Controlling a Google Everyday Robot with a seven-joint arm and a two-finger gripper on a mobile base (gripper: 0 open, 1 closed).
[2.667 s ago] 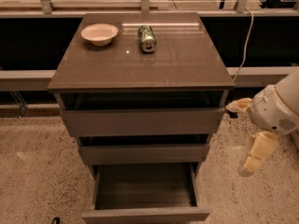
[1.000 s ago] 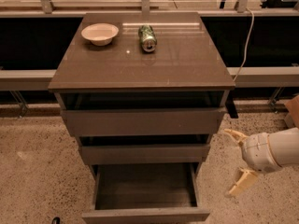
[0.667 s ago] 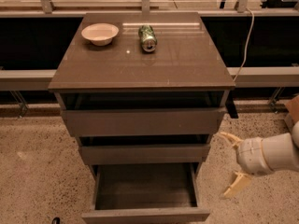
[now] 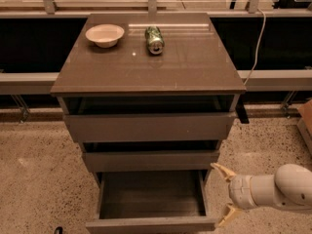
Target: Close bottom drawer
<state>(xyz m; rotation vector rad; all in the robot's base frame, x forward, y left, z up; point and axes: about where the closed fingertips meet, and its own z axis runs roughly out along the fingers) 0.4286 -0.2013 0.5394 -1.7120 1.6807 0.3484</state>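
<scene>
The bottom drawer (image 4: 151, 224) of the grey-brown cabinet is pulled far out, its shallow empty box showing and its slim front panel at the lower edge of the camera view. My gripper (image 4: 222, 195) is low on the right, just beside the drawer's right front corner. It is open, with one tan fingertip (image 4: 220, 169) near the drawer's right side and the other near the front panel's right end. It holds nothing.
The top drawer (image 4: 148, 126) and middle drawer (image 4: 150, 161) stand slightly open above. A white bowl (image 4: 104, 34) and a green can (image 4: 154, 39) on its side rest on the cabinet top. A white cable hangs at the right. Speckled floor lies on both sides.
My gripper has come down from the right of the middle drawer and moved left, closer to the bottom drawer's right front corner. The drawers have not moved.
</scene>
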